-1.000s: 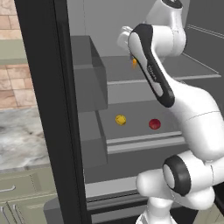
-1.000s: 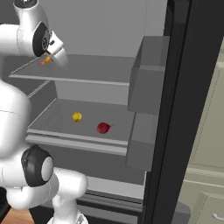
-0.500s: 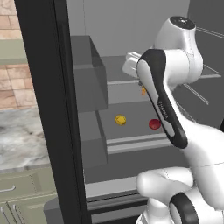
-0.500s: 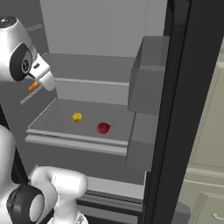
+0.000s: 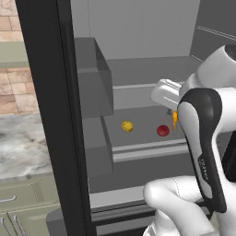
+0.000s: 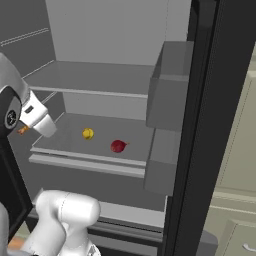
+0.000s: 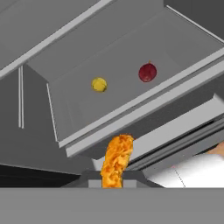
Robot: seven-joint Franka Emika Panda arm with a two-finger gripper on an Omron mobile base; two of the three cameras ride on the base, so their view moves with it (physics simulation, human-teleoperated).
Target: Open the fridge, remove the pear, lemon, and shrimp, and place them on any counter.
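The black fridge [image 5: 50, 115] stands open, grey inside. On its lower shelf lie the yellow lemon [image 5: 127, 126] [image 6: 88, 133] [image 7: 99, 84] and, to its right, the dark-red pear [image 5: 162, 131] [image 6: 118, 146] [image 7: 147, 72]. My gripper [image 7: 113, 180] is shut on the orange shrimp [image 7: 116, 160] [image 5: 174, 119] [image 6: 22, 130]. It hangs in front of the shelves, outside their front edge and to the right of the pear in the left base view. The fingertips are hidden behind the shrimp and the bottom band.
Grey door bins [image 5: 92, 78] [image 6: 167, 90] hang on both open doors. The marble counter [image 5: 20, 145] over pale green cabinets lies left of the fridge. An upper shelf [image 6: 95, 80] sits above the fruit. Pale cabinets [image 6: 235, 200] stand to the right.
The arm has drawn back and down out of the fridge with the shrimp, from the upper shelf level to about the lower shelf level. Lemon and pear have not moved.
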